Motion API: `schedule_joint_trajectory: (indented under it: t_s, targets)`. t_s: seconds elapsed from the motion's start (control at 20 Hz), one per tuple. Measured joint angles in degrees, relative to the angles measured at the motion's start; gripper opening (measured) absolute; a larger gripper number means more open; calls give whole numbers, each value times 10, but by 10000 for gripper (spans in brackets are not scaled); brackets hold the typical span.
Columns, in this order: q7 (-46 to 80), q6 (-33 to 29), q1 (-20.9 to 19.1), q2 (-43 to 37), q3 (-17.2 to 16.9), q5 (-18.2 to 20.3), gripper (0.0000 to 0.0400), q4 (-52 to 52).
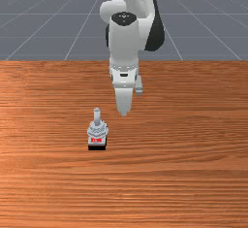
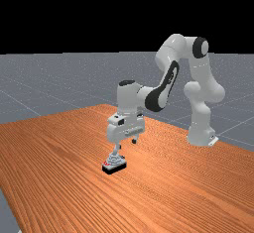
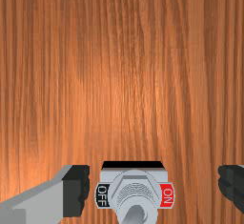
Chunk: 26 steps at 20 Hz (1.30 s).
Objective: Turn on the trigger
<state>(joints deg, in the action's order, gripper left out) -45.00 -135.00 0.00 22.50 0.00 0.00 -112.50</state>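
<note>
Hovering open, end effector (image 2: 127, 144), toggle switch (image 3: 136, 176) nearby, OFF label (image 3: 102, 195) (wrist view)

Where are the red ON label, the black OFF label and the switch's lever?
Red ON label (image 3: 167, 195): wrist view, its lettering.
Black OFF label (image 3: 102, 195): wrist view, its lettering.
Lever (image 1: 97, 116): front view, its shaft.

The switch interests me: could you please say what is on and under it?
On top, the switch carries a collar and a lever, with OFF label and ON label. It stands on the table; its base hides the spot underneath.
</note>
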Motion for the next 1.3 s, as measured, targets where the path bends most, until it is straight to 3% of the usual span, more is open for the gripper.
schedule_joint_trajectory:
  t_s: [0.05, 0.1, 0.15, 0.2, 0.25, 0.45, 0.85, 1.1, 1.3]
  targets:
    - [111, 28, 31, 41, 4, -16, 244, 69]
    - [213, 69, 99, 99, 15, -29, 148, 167]
    - [299, 155, 177, 206, 24, -39, 90, 358]
    - [299, 154, 217, 213, 38, -39, 55, 362]
    - [299, 154, 231, 213, 45, -38, 33, 361]
    - [300, 156, 237, 213, 47, -40, 5, 362]
    - [300, 153, 235, 211, 45, -40, 0, 357]
    - [280, 128, 220, 209, 61, -17, 0, 342]
    - [296, 159, 234, 224, 45, -41, 0, 375]
